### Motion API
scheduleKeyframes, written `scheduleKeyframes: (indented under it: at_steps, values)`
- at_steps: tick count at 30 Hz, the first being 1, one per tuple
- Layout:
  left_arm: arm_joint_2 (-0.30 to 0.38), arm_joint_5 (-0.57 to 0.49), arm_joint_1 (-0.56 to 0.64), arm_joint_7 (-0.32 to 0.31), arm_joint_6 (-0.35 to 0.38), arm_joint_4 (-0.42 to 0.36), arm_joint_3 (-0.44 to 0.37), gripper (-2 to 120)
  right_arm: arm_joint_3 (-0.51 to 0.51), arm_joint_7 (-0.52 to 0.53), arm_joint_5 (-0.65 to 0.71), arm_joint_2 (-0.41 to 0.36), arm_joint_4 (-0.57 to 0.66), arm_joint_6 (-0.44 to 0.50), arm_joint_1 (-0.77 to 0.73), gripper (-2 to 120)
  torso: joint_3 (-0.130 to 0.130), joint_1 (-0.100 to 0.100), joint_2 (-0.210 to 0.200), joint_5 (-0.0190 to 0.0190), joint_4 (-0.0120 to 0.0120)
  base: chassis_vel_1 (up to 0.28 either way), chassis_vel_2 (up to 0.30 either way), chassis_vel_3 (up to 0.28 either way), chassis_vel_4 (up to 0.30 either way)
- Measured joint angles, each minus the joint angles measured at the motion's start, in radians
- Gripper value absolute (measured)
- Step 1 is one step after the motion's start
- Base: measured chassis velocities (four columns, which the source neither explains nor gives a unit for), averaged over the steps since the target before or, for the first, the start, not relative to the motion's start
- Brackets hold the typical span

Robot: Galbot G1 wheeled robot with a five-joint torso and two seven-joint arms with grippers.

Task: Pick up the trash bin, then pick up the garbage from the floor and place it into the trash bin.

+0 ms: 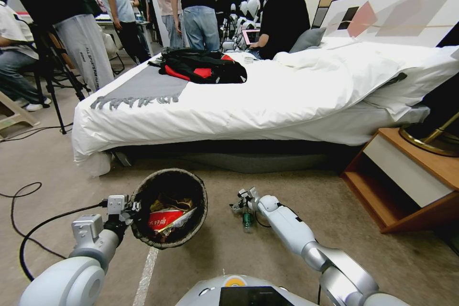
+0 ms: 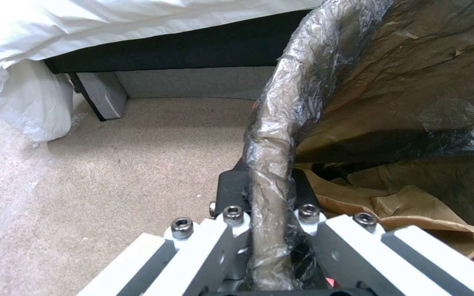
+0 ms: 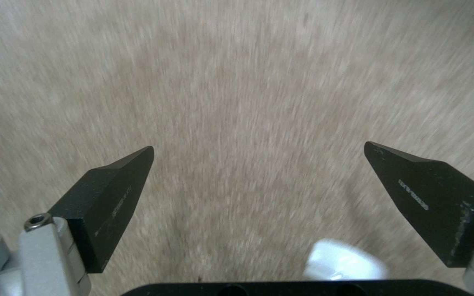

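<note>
My left gripper is shut on the near-left rim of the trash bin, holding it just above the floor. In the left wrist view the bag-wrapped rim runs between the black fingers. Garbage lies inside the bin: a red-and-white packet and brown paper. My right gripper hangs low to the right of the bin, and a green bottle lies on the floor just beside it. The right wrist view shows its fingers open wide over bare carpet.
A bed with white bedding stands across the view behind the bin. A wooden nightstand is at the right. Black cables trail over the floor on the left, beside a tripod. A pale tape line runs toward me.
</note>
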Motion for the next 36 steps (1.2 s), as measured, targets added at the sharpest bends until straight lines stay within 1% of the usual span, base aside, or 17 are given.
scheduleKeyframes:
  at_steps: [1, 2, 3, 4, 5, 6, 7, 9, 10, 12, 13, 16, 17, 20, 25, 36]
  values:
    - [0.002, 0.000, -0.004, 0.001, 0.000, 0.000, 0.001, 1, 0.000, 0.021, 0.018, -0.019, 0.055, -0.008, -0.018, 100, 0.000, 0.000, 0.000, -0.0001, -0.0001, 0.000, 0.000, 0.000, 0.000]
    - [0.003, -0.001, -0.009, 0.001, 0.000, 0.000, 0.003, 1, 0.008, 0.084, 0.051, -0.050, 0.158, -0.033, -0.062, 100, 0.000, 0.000, 0.000, -0.0001, -0.0002, 0.000, 0.000, 0.000, 0.000]
    - [0.003, -0.001, -0.009, 0.001, 0.000, 0.000, 0.003, 1, 0.008, 0.084, 0.051, -0.050, 0.158, -0.033, -0.062, 100, 0.000, 0.000, 0.000, -0.0001, -0.0002, 0.000, 0.000, 0.000, 0.000]
    - [0.005, -0.002, -0.011, 0.002, 0.000, 0.000, 0.005, 1, 0.019, 0.126, 0.064, -0.066, 0.222, -0.055, -0.094, 100, 0.000, 0.000, 0.000, 0.0000, -0.0002, 0.000, 0.000, 0.000, 0.000]
    - [0.005, -0.002, -0.013, 0.002, 0.000, 0.000, 0.005, 1, 0.025, 0.153, 0.072, -0.077, 0.259, -0.069, -0.115, 100, 0.000, 0.000, 0.000, 0.0001, -0.0002, 0.000, 0.000, 0.000, 0.000]
    - [0.005, -0.002, -0.013, 0.002, 0.000, 0.000, 0.005, 1, 0.025, 0.153, 0.072, -0.077, 0.259, -0.069, -0.115, 100, 0.000, 0.000, 0.000, 0.0001, -0.0002, 0.000, 0.000, 0.000, 0.000]
    - [0.007, -0.002, -0.016, 0.003, 0.000, 0.000, 0.008, 1, 0.038, 0.186, 0.079, -0.091, 0.307, -0.082, -0.141, 100, 0.000, 0.000, 0.000, -0.0001, -0.0003, 0.000, 0.000, 0.000, 0.000]
    - [0.011, -0.003, -0.023, 0.005, 0.000, 0.000, 0.011, 1, 0.062, 0.232, 0.082, -0.107, 0.360, -0.105, -0.177, 100, 0.000, 0.000, 0.000, 0.0000, -0.0003, 0.000, 0.000, 0.000, 0.000]
    - [0.011, -0.003, -0.023, 0.005, 0.000, 0.000, 0.011, 1, 0.062, 0.232, 0.082, -0.107, 0.360, -0.105, -0.177, 100, 0.000, 0.000, 0.000, 0.0000, -0.0003, 0.000, 0.000, 0.000, 0.000]
    - [0.015, -0.005, -0.029, 0.008, 0.000, 0.000, 0.013, 1, 0.079, 0.296, 0.116, -0.124, 0.406, -0.138, -0.207, 100, 0.000, 0.000, 0.000, 0.0000, -0.0001, 0.000, 0.000, 0.000, 0.000]
    - [0.015, -0.005, -0.029, 0.008, 0.000, 0.000, 0.013, 1, 0.079, 0.296, 0.116, -0.124, 0.406, -0.138, -0.207, 100, 0.000, 0.000, 0.000, 0.0000, -0.0001, 0.000, 0.000, 0.000, 0.000]
    - [0.018, -0.007, -0.037, 0.010, 0.000, 0.000, 0.013, 1, 0.104, 0.366, 0.157, -0.147, 0.458, -0.179, -0.245, 100, 0.000, 0.000, 0.000, 0.0000, -0.0002, 0.000, 0.000, 0.000, 0.000]
    - [0.018, -0.007, -0.037, 0.010, 0.000, 0.000, 0.013, 1, 0.104, 0.366, 0.157, -0.147, 0.458, -0.179, -0.245, 100, 0.000, 0.000, 0.000, 0.0000, -0.0002, 0.000, 0.000, 0.000, 0.000]
    - [0.019, -0.011, -0.044, 0.010, 0.000, 0.000, 0.013, 1, 0.121, 0.427, 0.219, -0.161, 0.501, -0.215, -0.281, 100, 0.000, 0.000, 0.000, 0.0000, -0.0003, 0.000, 0.000, 0.000, 0.000]
    - [0.021, -0.013, -0.050, 0.011, 0.000, 0.000, 0.014, 1, 0.129, 0.435, 0.229, -0.162, 0.502, -0.226, -0.300, 100, 0.000, 0.000, 0.000, 0.0000, -0.0002, 0.000, 0.000, 0.000, 0.000]
    - [0.028, -0.015, -0.065, 0.012, 0.000, 0.000, 0.017, 1, 0.127, 0.426, 0.229, -0.116, 0.439, -0.221, -0.299, 100, 0.000, 0.000, 0.000, 0.0000, -0.0002, 0.000, 0.000, 0.000, 0.000]
